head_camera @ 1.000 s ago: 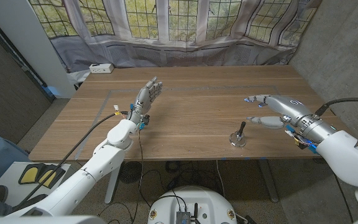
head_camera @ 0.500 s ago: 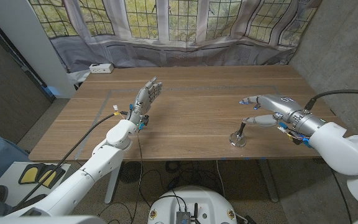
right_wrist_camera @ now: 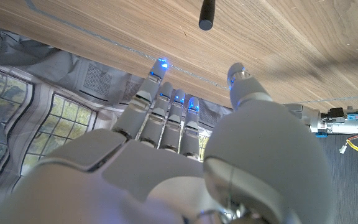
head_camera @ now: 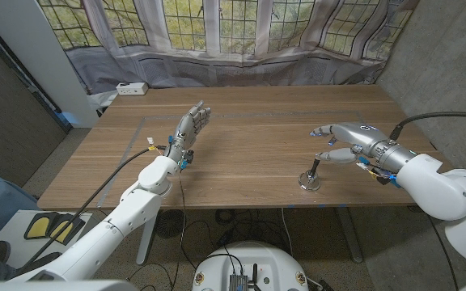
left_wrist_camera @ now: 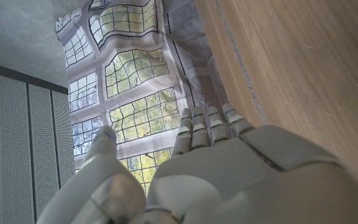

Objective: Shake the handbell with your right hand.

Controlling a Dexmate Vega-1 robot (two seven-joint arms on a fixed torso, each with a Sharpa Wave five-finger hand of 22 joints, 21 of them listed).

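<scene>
Just beside the handbell (head_camera: 311, 176), the right hand (head_camera: 345, 142) hovers with fingers spread, holding nothing; well apart, the left hand (head_camera: 192, 127) stands empty, fingers straight.

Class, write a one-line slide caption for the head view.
Open right hand poised beside the handbell on the wooden table; left hand waits open.

You have a wooden table (head_camera: 249, 153) with a faint grey outline marked across its top. The handbell (head_camera: 309, 178) stands on it at about four o'clock, close to the near edge, its dark handle tilted up off a round metal base. A white power strip (head_camera: 131, 89) lies at the far corner, around eleven o'clock.
</scene>
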